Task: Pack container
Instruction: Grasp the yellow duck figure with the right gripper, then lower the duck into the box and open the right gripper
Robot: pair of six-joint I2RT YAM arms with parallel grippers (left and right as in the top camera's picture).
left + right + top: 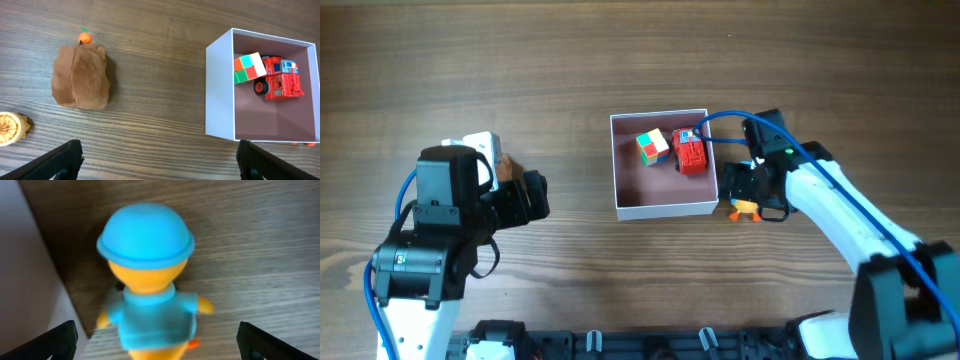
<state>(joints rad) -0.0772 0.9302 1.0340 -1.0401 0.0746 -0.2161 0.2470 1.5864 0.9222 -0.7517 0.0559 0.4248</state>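
With the container [665,209] in the middle of the table [520,60], cube [653,146] and truck [691,152] inside, the figure [145,280] beside its corner is judged next: the right pincer [157,342], spread wide and empty, must be lowered and closed on it, the left pincer [165,162] likewise gaping empty.
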